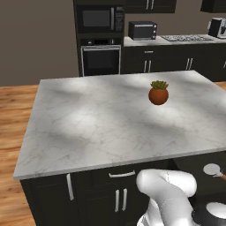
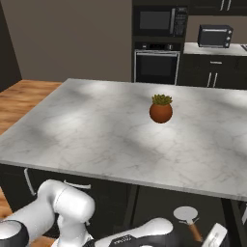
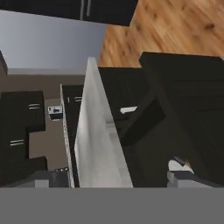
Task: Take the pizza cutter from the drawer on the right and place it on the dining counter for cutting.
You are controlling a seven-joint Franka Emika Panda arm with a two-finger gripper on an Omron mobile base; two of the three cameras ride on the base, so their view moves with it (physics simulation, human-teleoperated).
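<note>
Cutter (image 2: 186, 215): lying in the open drawer (image 2: 159, 207), wheel up.
Gripper (image 3: 113, 181): fingers spread wide, holding nothing.

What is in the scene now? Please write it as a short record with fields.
island: marble top on dark cabinets
plant: small potted plant standing on the island, towards its right side
drawer: pulled open below the island's right end
cutter: pizza cutter lying in the drawer, wheel towards the island, wooden handle pointing away
gripper: jaws open, holding nothing
background: wall oven, toaster oven
</note>
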